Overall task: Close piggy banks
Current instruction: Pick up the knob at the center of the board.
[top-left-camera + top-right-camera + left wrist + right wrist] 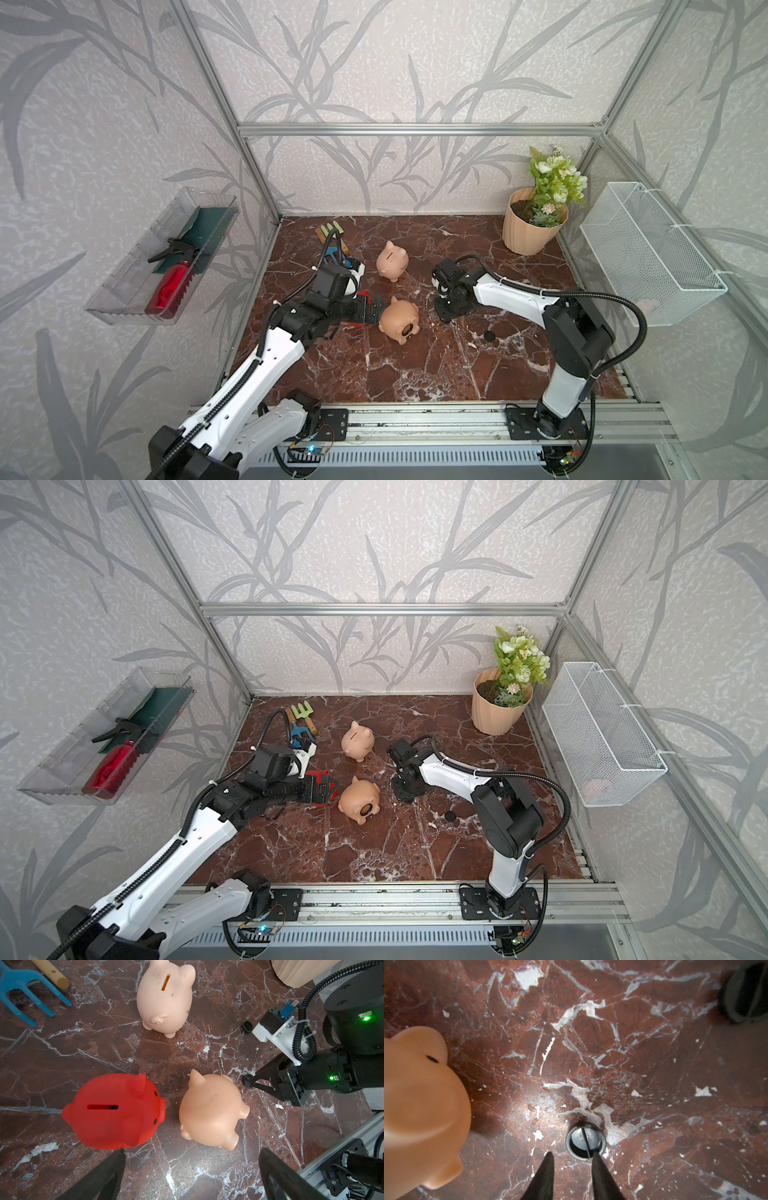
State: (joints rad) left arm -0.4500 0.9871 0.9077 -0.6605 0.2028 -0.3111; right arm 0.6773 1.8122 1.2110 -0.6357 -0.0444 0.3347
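The step in hand appeared to be picking a black plug [584,1141] off the table [415,374], right of centre, where the right gripper [573,1154] pointed down with its tips at the surface. Its jaws stood narrowed but with a clear gap, and nothing was clamped. One tip overlapped the plug's rim and the other lay over bare marble beside it, so the plug sat off the line between them. To do this well, the gripper would need shifting until the plug sat squarely between the fingers. It could then close on the rim, low enough not to skate the plug away on the smooth stone. The left gripper [192,1153] hung wide open and empty over the red piggy bank [116,1111], which stood left of centre. Just right of that, the tan piggy bank [400,320] lay on its side, its dark round belly hole facing the near edge and seemingly unplugged, so it looked the likeliest target. Steadying it with the left gripper would probably help when pressing the plug in. The pale piggy bank [392,261] stood upright farther back, and a second plug [491,336] lay near and right of the right gripper.
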